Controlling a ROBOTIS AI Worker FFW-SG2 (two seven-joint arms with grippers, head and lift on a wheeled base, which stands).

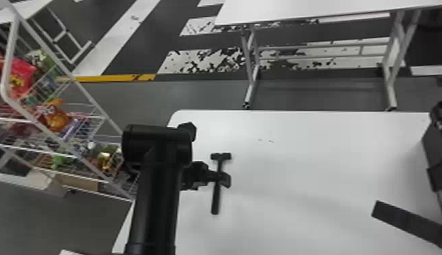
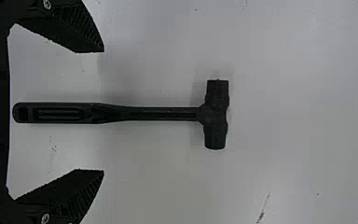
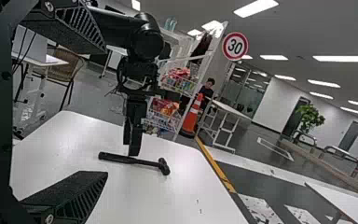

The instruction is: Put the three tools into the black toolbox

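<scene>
My left gripper over the black hammer, fingers spread wide apart, the hammer lying on the white table, head toward twelve o'clock, handle toward six

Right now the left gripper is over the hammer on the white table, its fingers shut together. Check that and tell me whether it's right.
Not quite: the left wrist view shows the left gripper with its fingers open, spread wide, and the hammer visible between them. The rest stands: the gripper is over the hammer on the white table.
</scene>
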